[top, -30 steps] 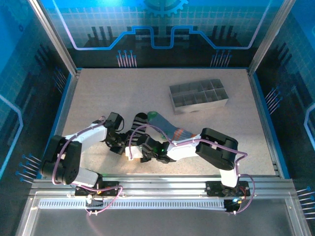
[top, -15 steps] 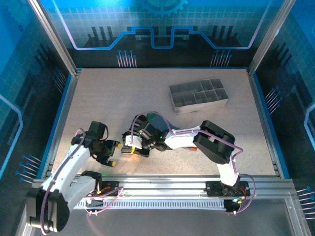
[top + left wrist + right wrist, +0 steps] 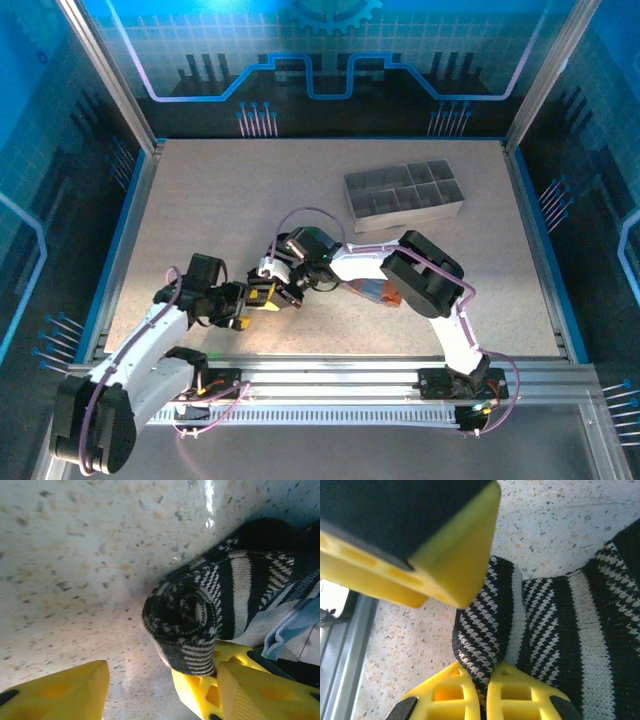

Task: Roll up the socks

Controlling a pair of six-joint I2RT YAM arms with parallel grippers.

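Note:
The black sock (image 3: 225,587) with thin white stripes lies on the speckled table, its near end wound into a tight roll (image 3: 182,620). My right gripper (image 3: 485,687) is shut on the edge of that roll (image 3: 487,625), a fold of fabric pinched between its yellow fingers (image 3: 200,692). My left gripper (image 3: 162,695) is open, facing the roll's end, one finger on each side and nothing held. From above, both grippers meet at the table's front middle: left gripper (image 3: 238,308), right gripper (image 3: 273,293). The blue-grey sock (image 3: 295,625) lies under the right arm, with its orange-red toe (image 3: 390,294) poking out.
The grey divided tray (image 3: 405,195) stands at the back right. The right forearm (image 3: 360,265) stretches low across the table's middle. The metal front rail (image 3: 330,370) runs just in front of both grippers. Bare table lies to the left and far side.
The left gripper let go, opened and pulled back to the left, then came back right to face the roll. The right gripper, shut on the sock, stayed in place.

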